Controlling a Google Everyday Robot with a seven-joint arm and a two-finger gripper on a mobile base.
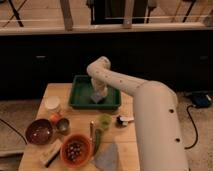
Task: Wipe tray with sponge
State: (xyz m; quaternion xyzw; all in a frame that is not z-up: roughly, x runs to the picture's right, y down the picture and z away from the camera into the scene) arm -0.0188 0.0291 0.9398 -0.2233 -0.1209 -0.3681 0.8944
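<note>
The dark green tray (81,95) sits at the far middle of the wooden table. A small bluish-grey sponge (96,98) lies inside the tray, towards its right half. My white arm reaches from the lower right over the table and bends down into the tray. My gripper (98,93) points down right above the sponge, touching it or holding it against the tray floor. The gripper's tips are in view at the sponge.
Near the table's front are a dark red bowl (40,131), an orange bowl (75,149) with dark contents, a tan block (50,153), a grey-blue cloth (107,157), a white cup (52,104), a small metal cup (63,125) and a green item (104,120).
</note>
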